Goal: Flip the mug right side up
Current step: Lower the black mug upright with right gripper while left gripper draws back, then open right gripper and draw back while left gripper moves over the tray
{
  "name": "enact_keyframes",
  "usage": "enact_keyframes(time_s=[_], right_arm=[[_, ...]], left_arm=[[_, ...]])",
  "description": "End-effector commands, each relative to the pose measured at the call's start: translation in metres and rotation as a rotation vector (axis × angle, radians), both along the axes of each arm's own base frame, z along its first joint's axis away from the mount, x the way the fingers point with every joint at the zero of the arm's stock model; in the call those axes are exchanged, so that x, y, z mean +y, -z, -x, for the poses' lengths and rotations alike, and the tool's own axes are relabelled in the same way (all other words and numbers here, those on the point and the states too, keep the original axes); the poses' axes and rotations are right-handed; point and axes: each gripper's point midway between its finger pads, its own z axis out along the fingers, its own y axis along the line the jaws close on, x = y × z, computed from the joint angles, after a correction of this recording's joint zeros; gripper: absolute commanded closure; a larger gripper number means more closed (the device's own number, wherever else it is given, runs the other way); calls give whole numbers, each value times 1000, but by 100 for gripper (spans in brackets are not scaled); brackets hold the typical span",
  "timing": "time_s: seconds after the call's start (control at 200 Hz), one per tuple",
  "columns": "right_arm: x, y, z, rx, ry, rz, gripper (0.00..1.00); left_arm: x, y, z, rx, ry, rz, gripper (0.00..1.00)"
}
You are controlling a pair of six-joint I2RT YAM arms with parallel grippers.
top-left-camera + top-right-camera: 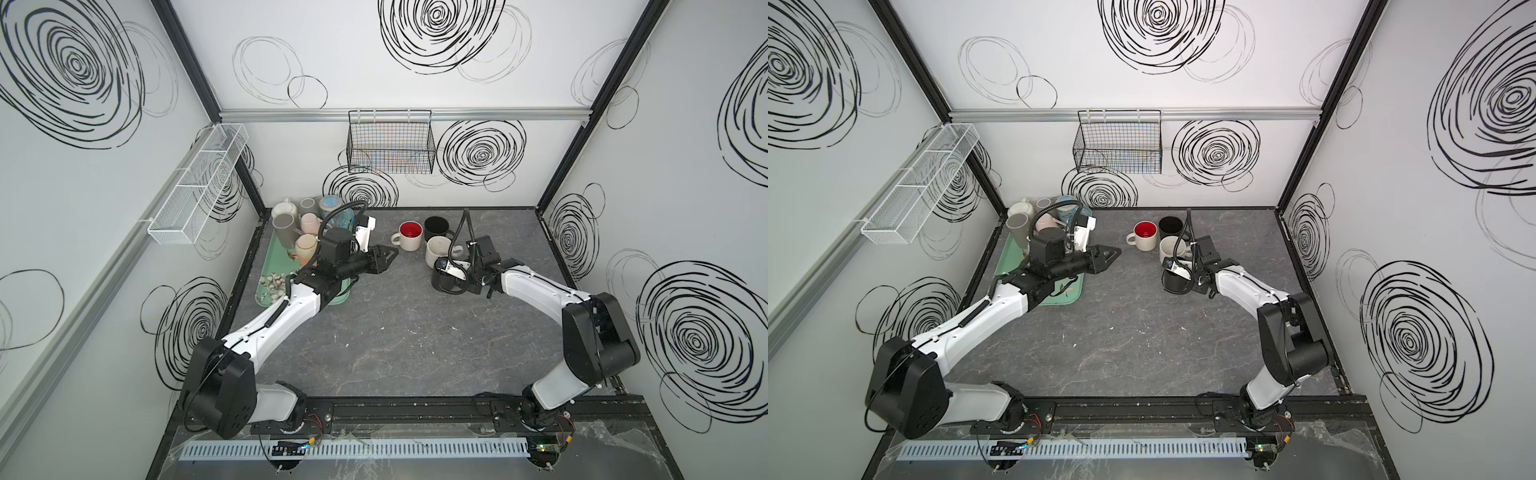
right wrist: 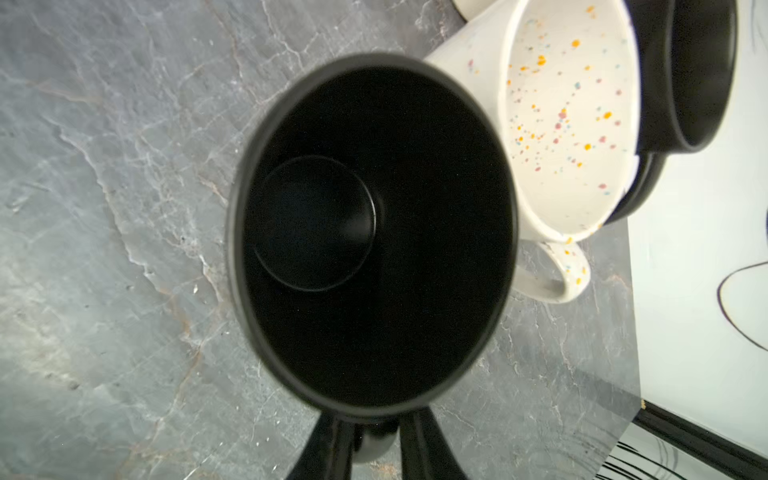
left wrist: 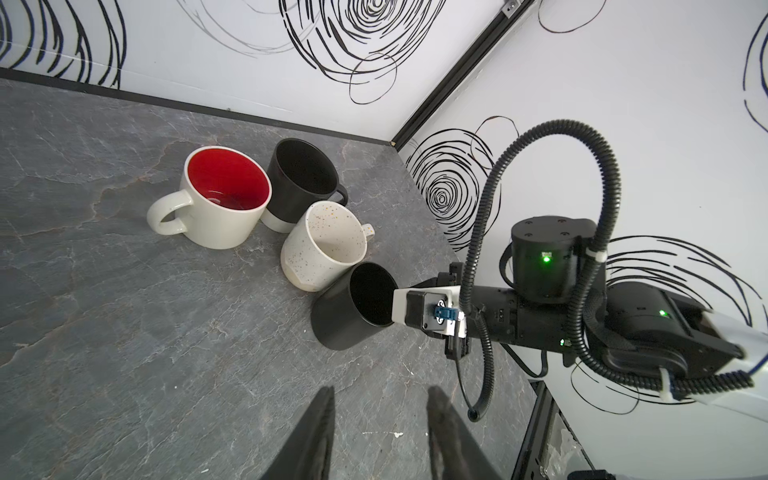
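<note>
Right claw (image 2: 374, 419) astride black mug (image 2: 374, 232) handle, grip unclear, forearm (image 1: 536, 286) low, left claw (image 3: 382, 392) narrowly parted, empty.

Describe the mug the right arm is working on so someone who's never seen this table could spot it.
On the grey table, four mugs cluster near the back wall, right of centre. The black mug is the one nearest the robot's bases, its handle between the fingers of the right gripper. Unlike the other black mug, it has no white base.

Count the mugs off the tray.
4, grouped far back on the grey table: red-lined white mug, white-based black mug, speckled white mug, matte black mug at the right gripper.
</note>
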Motion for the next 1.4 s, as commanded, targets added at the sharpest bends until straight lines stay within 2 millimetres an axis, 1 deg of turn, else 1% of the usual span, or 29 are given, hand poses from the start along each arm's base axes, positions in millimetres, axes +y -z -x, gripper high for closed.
enact_keyframes(time_s=[0.0,0.08,0.215,0.275,0.35,0.4,0.465,0.565,0.665,0.756,0.861,0.961,1.076,1.161,1.271,1.396], right_arm=[[5,-26,-16,-102,0,-43,70],[5,-32,-16,-113,1,-44,66],[2,-37,-10,-119,4,-31,62],[1,-44,-6,-129,6,-39,61],[3,-57,-1,-150,8,-70,59],[7,-68,2,-171,7,-94,56],[13,-84,5,-198,1,-132,53],[24,-109,11,-233,-9,-213,49],[40,-130,18,-252,-54,-326,47],[62,-147,28,-254,-103,-453,44],[88,-161,37,-233,-129,-582,43],[109,-165,41,-208,-131,-658,42],[130,-158,42,-135,-124,-700,41],[140,-152,37,-73,-88,-737,41],[151,-148,26,9,-12,-790,41],[163,-138,12,131,89,-826,42]], left_arm=[[5,-10,2,-48,-14,-5,60],[6,-12,2,-50,-16,-5,59],[13,-16,-1,-64,-42,-42,59],[22,-18,-5,-64,-72,-74,58],[40,-18,-14,-52,-139,-129,57],[57,-17,-22,-31,-204,-166,56],[89,-10,-33,17,-326,-230,52],[148,11,-47,122,-519,-342,46],[196,31,-55,203,-651,-468,39],[224,45,-63,238,-721,-550,33],[248,56,-74,265,-768,-591,28],[267,62,-85,283,-802,-618,27],[284,69,-97,303,-821,-635,27],[291,75,-107,316,-820,-627,27],[297,84,-121,330,-807,-626,27],[303,96,-135,360,-799,-649,27]])
